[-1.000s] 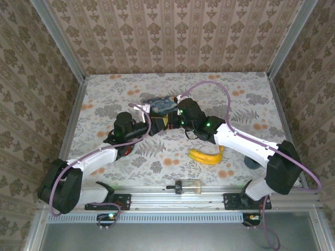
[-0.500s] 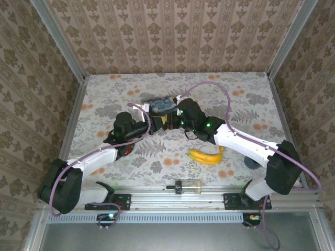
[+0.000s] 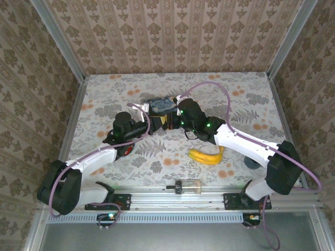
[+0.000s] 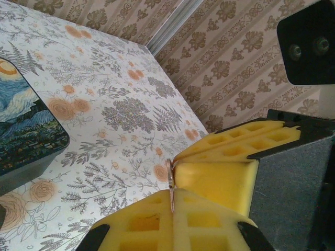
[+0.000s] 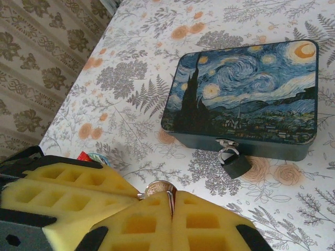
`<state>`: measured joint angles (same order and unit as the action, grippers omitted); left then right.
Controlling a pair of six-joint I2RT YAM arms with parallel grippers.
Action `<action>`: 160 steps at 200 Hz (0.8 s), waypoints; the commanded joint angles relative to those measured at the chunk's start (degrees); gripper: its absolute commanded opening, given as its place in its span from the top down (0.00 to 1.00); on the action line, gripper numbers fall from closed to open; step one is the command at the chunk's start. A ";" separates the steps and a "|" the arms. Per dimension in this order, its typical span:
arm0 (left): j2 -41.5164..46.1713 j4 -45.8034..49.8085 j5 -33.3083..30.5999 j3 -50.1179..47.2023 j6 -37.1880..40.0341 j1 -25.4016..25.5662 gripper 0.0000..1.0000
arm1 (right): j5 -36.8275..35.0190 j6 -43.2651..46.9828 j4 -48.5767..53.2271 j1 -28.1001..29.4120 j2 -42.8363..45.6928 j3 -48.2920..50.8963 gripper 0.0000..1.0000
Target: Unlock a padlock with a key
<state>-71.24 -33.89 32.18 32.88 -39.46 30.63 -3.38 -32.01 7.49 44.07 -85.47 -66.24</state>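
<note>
Staying put since the earlier frame, the left gripper (image 4: 172,201) and right gripper (image 5: 170,205) meet tip to tip, both clenched on the key (image 5: 158,187); the padlock (image 5: 235,163) hangs from the tin box (image 5: 246,89).

The floral-printed table (image 3: 104,99) carries a blue painted tin box (image 3: 161,105) near its middle, a banana (image 3: 205,156) toward the near right and a clear cylinder (image 3: 188,186) at the near edge. The padlock (image 5: 234,163) rests on it, touching the box's front.
</note>
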 commanded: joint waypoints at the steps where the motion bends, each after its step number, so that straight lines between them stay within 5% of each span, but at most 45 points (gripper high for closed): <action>1: 3.91 6.02 2.75 1.46 6.70 -1.73 1.00 | -0.66 0.82 0.81 -0.12 2.89 0.50 0.85; 40: 11.49 24.76 6.65 5.79 21.83 -4.09 1.00 | -3.28 1.90 3.51 -1.00 5.46 2.42 0.61; 66: 14.58 37.24 11.21 10.00 33.48 -4.09 1.00 | -1.85 3.70 2.28 -2.34 10.48 5.35 0.55; 142: 13.91 63.15 23.52 22.87 56.73 -2.50 1.00 | 30.53 17.62 -6.04 -2.69 18.86 11.12 0.47; 160: 13.29 65.38 23.81 24.53 59.54 -0.97 1.00 | 35.69 18.66 -5.41 -2.69 18.18 10.03 0.54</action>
<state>-57.21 23.38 51.44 54.17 10.74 28.08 19.66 -17.17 3.18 41.19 -67.35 -55.00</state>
